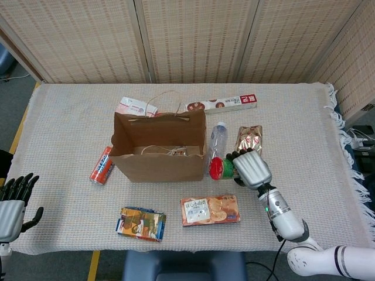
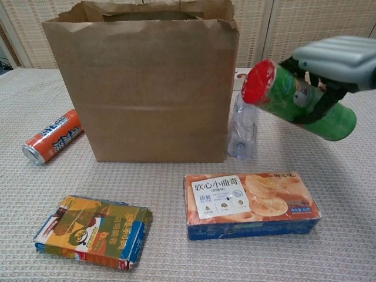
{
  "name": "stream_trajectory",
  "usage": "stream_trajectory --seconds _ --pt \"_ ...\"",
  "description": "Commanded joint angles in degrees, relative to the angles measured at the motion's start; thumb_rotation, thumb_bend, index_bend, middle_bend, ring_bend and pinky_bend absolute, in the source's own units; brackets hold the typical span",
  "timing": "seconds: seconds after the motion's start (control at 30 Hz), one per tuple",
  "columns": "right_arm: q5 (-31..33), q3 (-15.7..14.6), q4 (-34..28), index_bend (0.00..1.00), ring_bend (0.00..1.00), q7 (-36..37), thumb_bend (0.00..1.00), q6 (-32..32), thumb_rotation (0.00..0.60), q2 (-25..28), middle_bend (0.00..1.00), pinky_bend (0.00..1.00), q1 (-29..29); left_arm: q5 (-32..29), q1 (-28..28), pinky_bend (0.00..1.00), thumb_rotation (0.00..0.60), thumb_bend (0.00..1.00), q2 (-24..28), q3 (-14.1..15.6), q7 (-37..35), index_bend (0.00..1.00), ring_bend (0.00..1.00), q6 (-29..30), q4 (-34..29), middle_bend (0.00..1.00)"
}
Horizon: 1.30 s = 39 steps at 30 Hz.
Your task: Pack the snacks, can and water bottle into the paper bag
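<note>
Your right hand (image 2: 332, 59) has the green chip canister (image 2: 296, 100) wrapped in its fingers and lifted clear of the table, to the right of the paper bag (image 2: 141, 88). The canister's long axis runs sideways: red lid (image 2: 258, 82) pointing left toward the bag and tilted slightly up, base trailing right. The bag's open mouth (image 1: 158, 137) lies to the left of the lid, so the canister likely has to travel left and tip lid-down to enter. The water bottle (image 1: 217, 140) lies between canister and bag wall. Your left hand (image 1: 14, 205), fingers apart and holding nothing, waits well away at the table's near left edge.
</note>
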Motion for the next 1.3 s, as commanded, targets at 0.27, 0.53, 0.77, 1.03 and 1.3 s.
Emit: stream_trajectory --seconds 0.27,0.53,0.77,1.03,1.3 --pt "-2.0 10.6 -8.8 0.67 0.60 3.0 0.35 6.1 0.600 7.6 0.59 0.57 0.6 -0.2 0.0 0.00 0.600 0.39 -0.1 -0.1 0.4 0.04 0.00 0.1 -0.2 0.00" --pt "1.6 19.1 -11.4 0.67 0.60 -4.4 0.35 9.8 0.600 1.2 0.59 0.57 8.1 -0.1 0.0 0.00 0.600 0.39 0.0 -0.1 -0.1 0.04 0.00 0.1 0.0 0.00" --pt "3.5 22.4 -7.5 0.67 0.60 -12.4 0.36 12.0 0.600 -8.6 0.59 0.57 16.8 -0.1 0.0 0.00 0.600 0.39 0.0 -0.1 -0.4 0.05 0.00 0.0 0.1 0.00" --pt "-0.3 19.3 2.6 0.67 0.60 -19.8 0.35 12.6 0.600 -17.6 0.59 0.57 23.3 0.3 0.0 0.00 0.600 0.39 0.0 0.0 -1.4 0.05 0.00 0.2 0.6 0.00" --pt "-1.0 16.1 8.0 0.67 0.60 -25.1 0.36 10.6 0.600 -19.1 0.59 0.57 24.7 0.6 0.1 0.00 0.600 0.39 0.1 0.2 -2.0 0.06 0.00 0.2 0.8 0.00"
